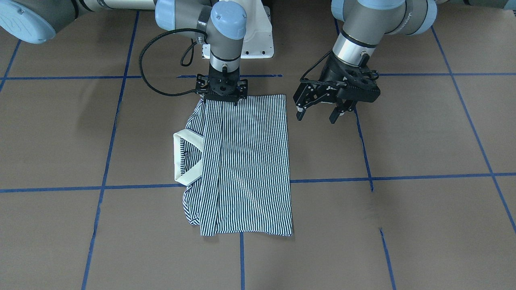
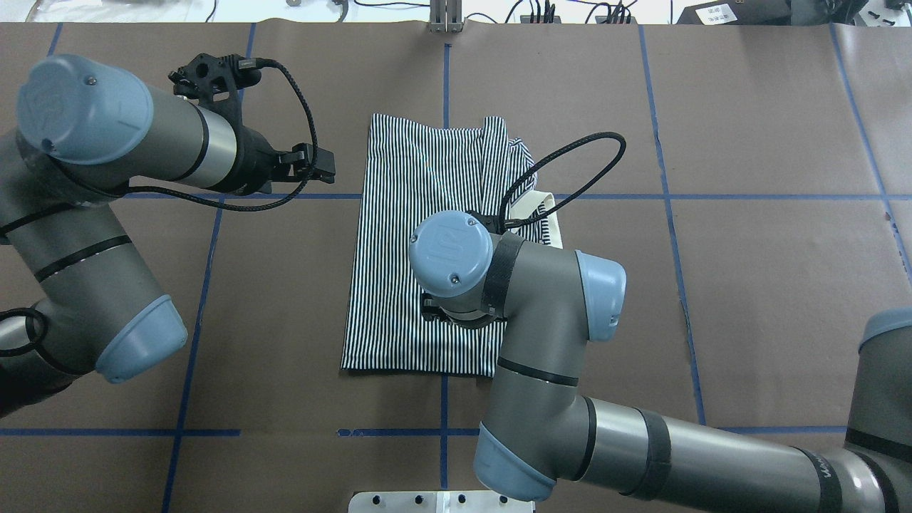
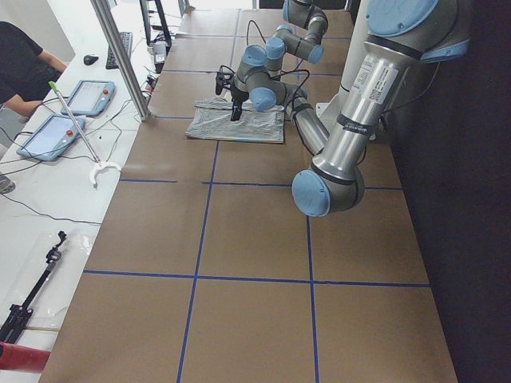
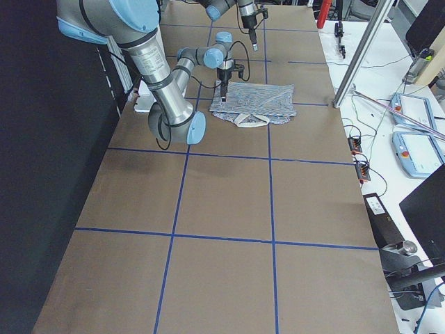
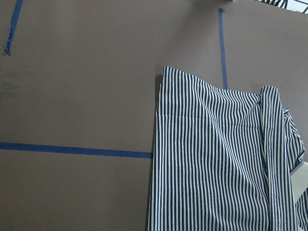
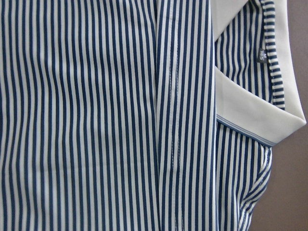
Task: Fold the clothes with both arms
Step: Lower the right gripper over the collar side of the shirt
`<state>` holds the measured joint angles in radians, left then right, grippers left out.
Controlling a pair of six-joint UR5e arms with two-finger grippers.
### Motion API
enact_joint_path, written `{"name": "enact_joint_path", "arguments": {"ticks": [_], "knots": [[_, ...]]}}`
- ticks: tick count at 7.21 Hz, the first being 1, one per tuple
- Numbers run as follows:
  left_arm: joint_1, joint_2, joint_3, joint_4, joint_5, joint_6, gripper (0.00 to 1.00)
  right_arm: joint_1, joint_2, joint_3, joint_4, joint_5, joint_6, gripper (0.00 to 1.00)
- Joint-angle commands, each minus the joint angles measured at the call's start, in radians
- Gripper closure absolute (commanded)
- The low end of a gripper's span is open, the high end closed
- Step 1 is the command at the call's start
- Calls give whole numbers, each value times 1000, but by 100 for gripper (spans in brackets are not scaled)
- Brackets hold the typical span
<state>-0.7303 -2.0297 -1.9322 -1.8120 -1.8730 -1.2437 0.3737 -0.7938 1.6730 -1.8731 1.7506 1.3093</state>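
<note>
The striped polo shirt (image 1: 250,161) lies folded into a long rectangle on the brown table (image 1: 403,221), its cream collar (image 1: 177,157) poking out on the robot's right side. My right gripper (image 1: 221,100) points straight down above the shirt, inside its edge nearest the robot; its linkage looks spread, so open. From overhead, the right arm's wrist (image 2: 452,253) hides that gripper above the shirt (image 2: 399,214). My left gripper (image 1: 316,119) hangs open and empty above bare table, just off the shirt's other long side (image 2: 326,164). The right wrist view shows stripes, collar and a strip of brown table.
Blue tape lines (image 1: 403,176) grid the table. The white pedestal base (image 1: 258,36) stands at the robot's side. Beyond the far edge are a metal post (image 3: 120,56), tablets (image 3: 88,96) and a seated person (image 3: 20,56).
</note>
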Motion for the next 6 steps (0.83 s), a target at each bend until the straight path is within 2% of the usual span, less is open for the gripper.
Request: {"name": "enact_joint_path", "arguments": {"ticks": [1, 6], "knots": [[0, -1, 1, -1, -2, -2, 0, -15, -33, -7, -15, -6, 4, 0], [6, -9, 12, -12, -5, -16, 0, -41, -31, -32, -14, -3, -24, 0]]}}
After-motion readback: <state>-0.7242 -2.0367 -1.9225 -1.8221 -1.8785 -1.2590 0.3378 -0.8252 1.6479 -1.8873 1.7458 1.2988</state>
